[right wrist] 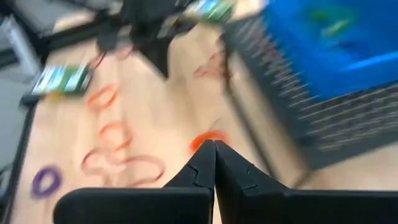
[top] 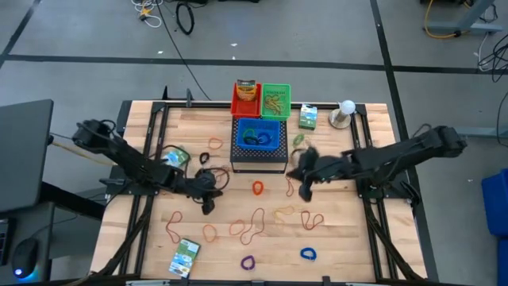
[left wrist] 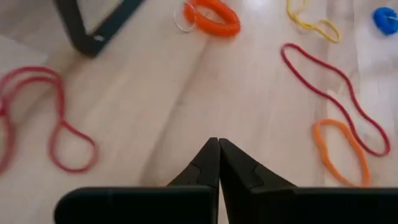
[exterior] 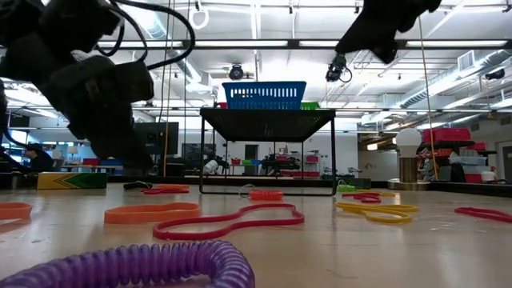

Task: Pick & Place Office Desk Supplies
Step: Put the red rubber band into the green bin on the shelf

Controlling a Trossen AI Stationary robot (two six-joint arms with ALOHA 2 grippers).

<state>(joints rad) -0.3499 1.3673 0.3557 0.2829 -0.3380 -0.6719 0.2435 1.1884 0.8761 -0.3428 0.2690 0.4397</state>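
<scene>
The left gripper (left wrist: 219,144) has its fingers pressed together, holding nothing, over bare table (left wrist: 155,93). An orange loop (left wrist: 214,15) lies at its 12 o'clock; red rubber bands (left wrist: 339,93) lie at 2 o'clock. The right gripper (right wrist: 214,146) also has its fingers pressed together and empty, beside the black perforated box (top: 259,157) carrying a blue basket (top: 259,135).
</scene>
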